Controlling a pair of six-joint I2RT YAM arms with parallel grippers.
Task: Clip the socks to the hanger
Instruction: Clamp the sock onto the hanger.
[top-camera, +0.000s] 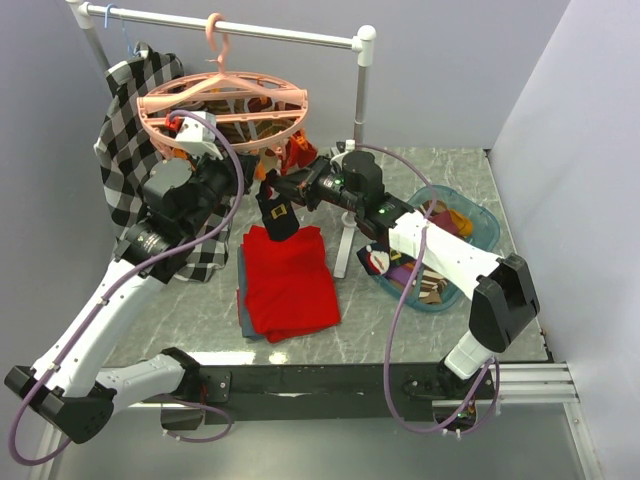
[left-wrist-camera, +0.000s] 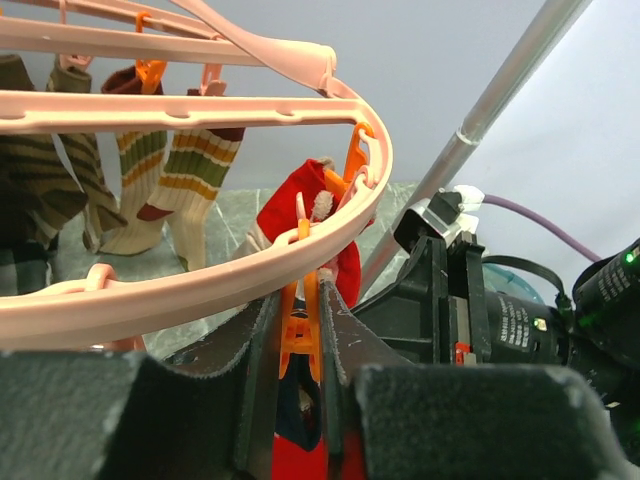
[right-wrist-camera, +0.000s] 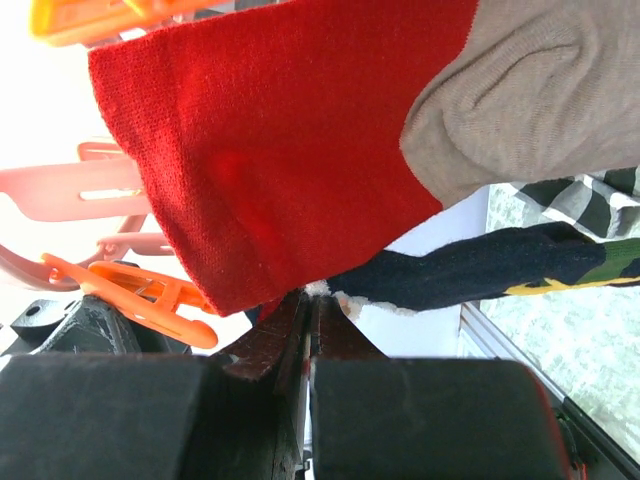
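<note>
Hanger (top-camera: 225, 100): we see the left fingers (left-wrist-camera: 252, 360) clenched on its orange clip (left-wrist-camera: 300, 340), the right fingers (right-wrist-camera: 262, 350) grasping a navy sock (right-wrist-camera: 450, 275) nearby.

High rear view facing down, left wrist close under hanger (left-wrist-camera: 200, 110), right wrist against red sock (right-wrist-camera: 280, 130), hanger shared.

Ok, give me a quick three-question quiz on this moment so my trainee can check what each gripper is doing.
1. True or false: the right gripper is empty.
2. The left gripper is: A) shut on an orange clip, B) wide open, C) out of view.
3. Fill in: the loose socks lie in a ____ basin.
Key: 1 false, it pinches a navy sock. 2 A. 3 blue.
</note>
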